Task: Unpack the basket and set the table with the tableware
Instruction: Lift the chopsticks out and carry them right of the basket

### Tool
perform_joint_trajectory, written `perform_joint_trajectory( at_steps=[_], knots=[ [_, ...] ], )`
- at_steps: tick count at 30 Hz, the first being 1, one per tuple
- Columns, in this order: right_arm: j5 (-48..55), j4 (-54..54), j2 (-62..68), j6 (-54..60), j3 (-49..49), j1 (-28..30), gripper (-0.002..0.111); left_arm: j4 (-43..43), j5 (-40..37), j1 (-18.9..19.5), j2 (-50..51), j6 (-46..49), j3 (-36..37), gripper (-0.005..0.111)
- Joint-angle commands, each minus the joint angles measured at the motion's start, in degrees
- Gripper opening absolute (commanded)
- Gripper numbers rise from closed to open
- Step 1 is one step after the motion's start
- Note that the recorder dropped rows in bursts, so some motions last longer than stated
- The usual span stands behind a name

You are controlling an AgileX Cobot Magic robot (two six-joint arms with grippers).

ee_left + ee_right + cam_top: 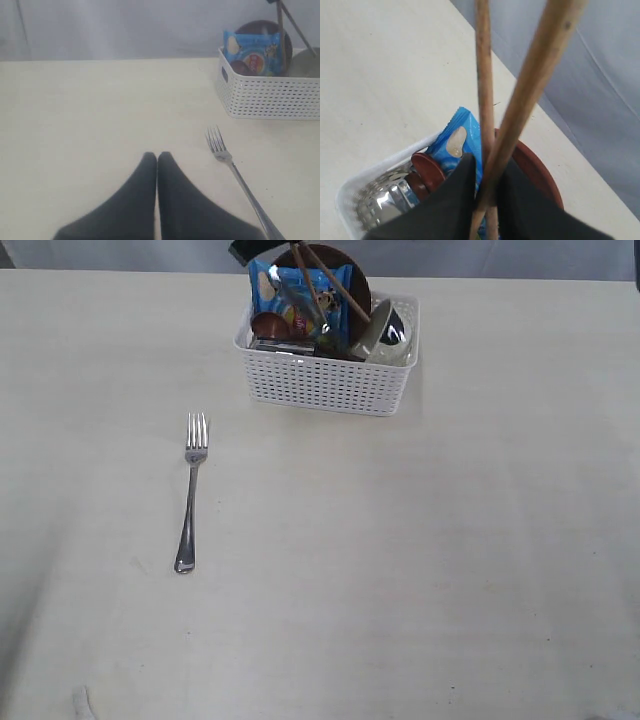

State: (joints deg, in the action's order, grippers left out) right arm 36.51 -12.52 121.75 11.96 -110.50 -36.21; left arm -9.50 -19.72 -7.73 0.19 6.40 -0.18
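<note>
Two wooden chopsticks (538,70) are being pinched between the fingers of the right gripper (487,170), which is clamping them just above the basket (325,385). In the exterior view the chopsticks (335,285) are slanting across the top of the basket, their lower ends reaching down among its contents. The basket itself is standing on the table (400,570) toward the far edge.

Inside it, a round brown plate (352,275) is leaning upright against the basket's far wall, and a blue chips packet (290,295) is standing in front of the plate. An off-white bowl (378,335) is lying tilted at the basket's end on the right arm's side, its opening facing inward. A red-brown wooden spoon (270,326) is resting at the opposite end, below the packet. In the right wrist view a shiny steel piece (387,200) is gleaming in the basket's corner beside the spoon; whether it is the cup or the knife cannot be told.

One fork (190,502) is lying flat on the table outside the basket, well apart from it on the near side, toward the left arm. Its tines are pointing toward the basket and its handle away from it.

The left gripper (157,156) is hovering well above the table, farther from the basket than the fork. Its fingers are pressing together with nothing between them.
</note>
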Motion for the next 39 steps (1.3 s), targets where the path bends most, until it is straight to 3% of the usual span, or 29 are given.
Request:
perform_joint_trajectory(
  at_steps=[1,13,25,33,39],
  knots=[
    [0.0,0.8,-0.8,0.5,-0.1,0.1,0.0,0.3,0.1,-0.4,-0.2,-0.1,0.2,0.0],
    [0.0,0.6,-6.5,1.3,-0.1,0.1,0.0,0.3,0.1,-0.4,-0.2,-0.1,0.2,0.0],
    [21.4,0.6,-12.6,-5.8,-0.1,1.1,0.0,0.3,0.1,-0.4,-0.2,-0.1,0.2,0.0],
    [28.7,3.2,-12.8,-9.2,-0.1,9.5,0.0,0.3,0.1,-0.4,-0.2,-0.1,0.2,0.0],
    [33.5,11.1,-12.3,-9.2,0.1,21.1,0.0,0.3,0.1,-0.4,-0.2,-0.1,0.2,0.0]
  ],
)
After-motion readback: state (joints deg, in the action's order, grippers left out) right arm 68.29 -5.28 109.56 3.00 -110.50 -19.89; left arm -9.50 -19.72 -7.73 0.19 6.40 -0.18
